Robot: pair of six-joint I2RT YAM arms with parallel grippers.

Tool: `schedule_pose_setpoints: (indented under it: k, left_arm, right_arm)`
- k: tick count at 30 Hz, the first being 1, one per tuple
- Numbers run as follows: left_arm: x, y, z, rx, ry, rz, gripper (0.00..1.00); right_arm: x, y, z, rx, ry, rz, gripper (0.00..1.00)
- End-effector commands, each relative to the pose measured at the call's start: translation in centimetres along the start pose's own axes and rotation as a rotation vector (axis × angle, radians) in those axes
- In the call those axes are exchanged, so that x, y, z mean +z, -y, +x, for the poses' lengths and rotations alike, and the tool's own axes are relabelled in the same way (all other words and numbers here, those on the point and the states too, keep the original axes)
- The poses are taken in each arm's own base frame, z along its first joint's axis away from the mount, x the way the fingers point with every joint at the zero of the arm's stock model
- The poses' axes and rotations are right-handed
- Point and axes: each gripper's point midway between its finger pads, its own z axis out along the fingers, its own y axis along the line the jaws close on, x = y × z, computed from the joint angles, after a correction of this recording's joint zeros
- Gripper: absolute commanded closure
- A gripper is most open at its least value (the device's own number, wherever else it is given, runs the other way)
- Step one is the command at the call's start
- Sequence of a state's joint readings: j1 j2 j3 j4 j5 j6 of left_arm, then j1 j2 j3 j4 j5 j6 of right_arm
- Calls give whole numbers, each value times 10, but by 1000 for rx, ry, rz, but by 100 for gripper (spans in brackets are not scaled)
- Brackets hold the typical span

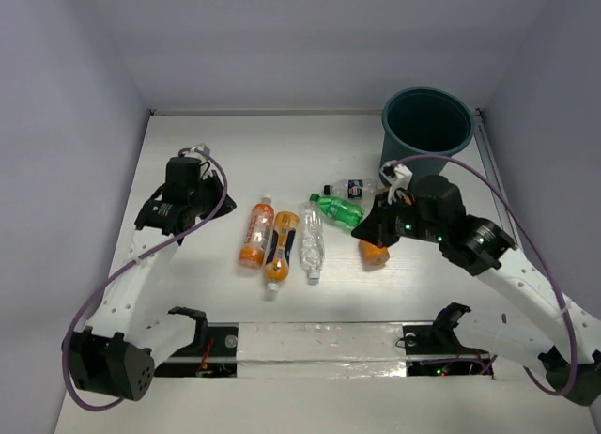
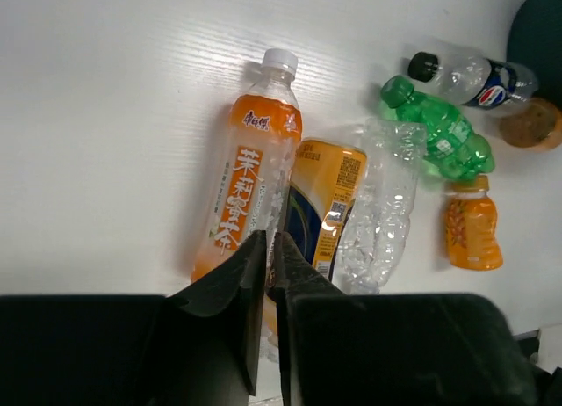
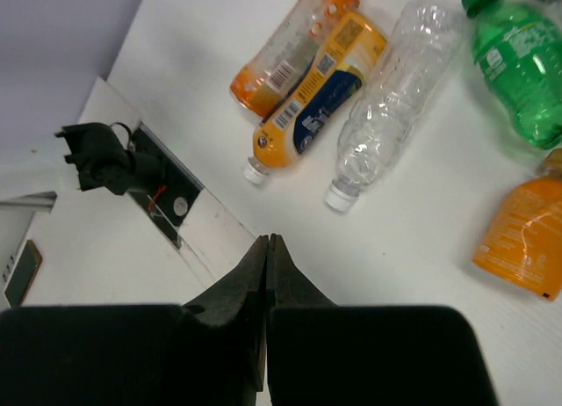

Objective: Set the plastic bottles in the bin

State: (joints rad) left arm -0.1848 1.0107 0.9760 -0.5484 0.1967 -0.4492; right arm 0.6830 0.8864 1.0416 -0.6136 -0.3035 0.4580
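Left tool (image 2: 268, 241) closed, empty, off to the left of the bottle row. Right tool (image 3: 266, 241) closed too, nothing held, near the small orange bottle (image 1: 374, 254). All bottles lie on the tabletop (image 1: 235, 143): orange tea bottle (image 1: 255, 232), yellow-label bottle (image 1: 281, 249) and crushed clear bottle (image 1: 313, 237) side by side. Green bottle (image 1: 336, 207) and Pepsi bottle (image 1: 352, 187) lie closer to the teal bin (image 1: 427, 124), upright at the far right corner.
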Motion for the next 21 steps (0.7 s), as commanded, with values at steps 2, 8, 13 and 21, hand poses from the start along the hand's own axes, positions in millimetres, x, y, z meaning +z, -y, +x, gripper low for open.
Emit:
schedule_pose_setpoints:
  k: [2, 8, 13, 21]
  left_arm:
    - [16, -1, -5, 84, 20, -75, 89]
    - [52, 12, 9, 133, -61, -85, 54]
    - [84, 11, 24, 168, -139, -123, 39]
    - [118, 11, 33, 214, -225, -132, 31]
  right_arm:
    - [27, -8, -12, -14, 45, 8, 100]
    - [59, 0, -2, -21, 2, 51, 100]
    - [78, 19, 3, -17, 0, 117, 45]
    - [112, 44, 9, -1, -22, 207, 10]
